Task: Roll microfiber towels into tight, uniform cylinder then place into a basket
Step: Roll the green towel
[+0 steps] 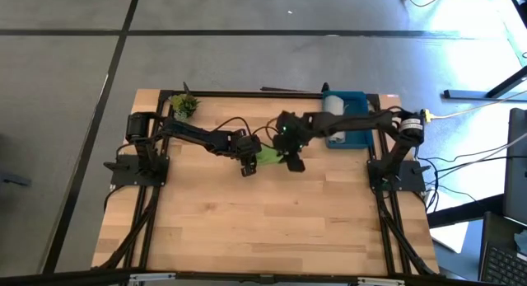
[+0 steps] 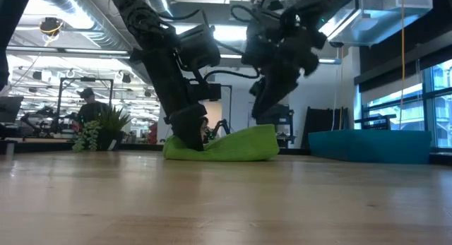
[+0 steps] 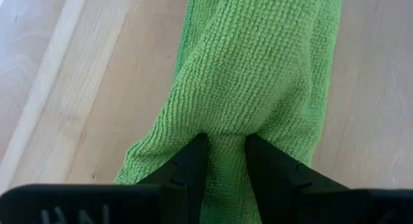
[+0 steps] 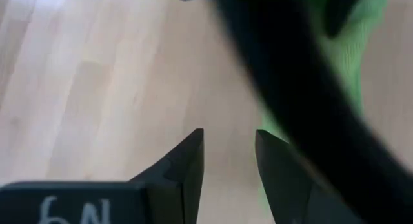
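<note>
The green towel point(image 1: 268, 156) lies in a loose, bunched roll on the table's middle, and it also shows in the low view point(image 2: 233, 144). My left gripper point(image 1: 247, 167) is shut on the roll's left end. My right gripper point(image 1: 294, 162) hangs just above the roll's right end point(image 2: 268, 135). It is open a little and empty, with bare wood under its fingers point(image 4: 187, 153). The grey towel point(image 1: 333, 103) lies rolled in the blue basket point(image 1: 356, 138) at the far right. My left gripper pinches a raised fold of the green towel point(image 3: 226, 137) between its two fingers, at the roll's left end point(image 2: 176, 147). The fingers come from above, slanting down from the table's left, and lie along the roll. The towel rests on the table and is slack.
A small green plant sprig point(image 1: 185, 105) sits at the table's far left corner. The basket shows at the right in the low view point(image 2: 367, 145). Bare wood lies between the towel and the table's near edge point(image 1: 263, 228). A dark cable or arm part point(image 4: 290, 88) crosses the right wrist view.
</note>
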Robot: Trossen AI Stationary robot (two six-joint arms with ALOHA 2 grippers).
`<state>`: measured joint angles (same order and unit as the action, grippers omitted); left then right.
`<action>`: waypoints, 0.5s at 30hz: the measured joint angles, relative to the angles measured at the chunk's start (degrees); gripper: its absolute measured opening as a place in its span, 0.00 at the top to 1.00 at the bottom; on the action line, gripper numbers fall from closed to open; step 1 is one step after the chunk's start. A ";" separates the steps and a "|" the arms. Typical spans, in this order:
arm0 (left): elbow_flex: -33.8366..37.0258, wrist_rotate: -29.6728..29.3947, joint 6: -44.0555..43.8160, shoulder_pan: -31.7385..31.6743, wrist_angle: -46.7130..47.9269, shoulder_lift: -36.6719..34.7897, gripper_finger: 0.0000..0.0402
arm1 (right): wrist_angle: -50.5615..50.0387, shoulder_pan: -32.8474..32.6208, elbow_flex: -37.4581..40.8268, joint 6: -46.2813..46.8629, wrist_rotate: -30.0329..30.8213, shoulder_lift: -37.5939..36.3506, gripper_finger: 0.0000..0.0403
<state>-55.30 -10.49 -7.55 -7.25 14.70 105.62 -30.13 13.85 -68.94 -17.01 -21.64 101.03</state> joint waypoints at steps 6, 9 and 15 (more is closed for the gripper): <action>0.02 0.55 0.04 -0.02 0.02 0.00 0.74 | 17.28 -1.05 7.56 -6.39 5.48 0.02 0.65; 0.02 0.59 0.04 -0.02 0.02 0.00 0.74 | 24.55 -0.57 10.91 -7.90 5.52 0.02 0.65; 0.02 0.75 0.02 -0.02 0.02 0.00 0.74 | 33.19 1.71 16.94 -8.12 5.63 0.67 0.65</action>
<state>-55.29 -9.74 -7.53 -7.27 14.72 105.62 3.06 15.56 -52.00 -25.13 -16.01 101.71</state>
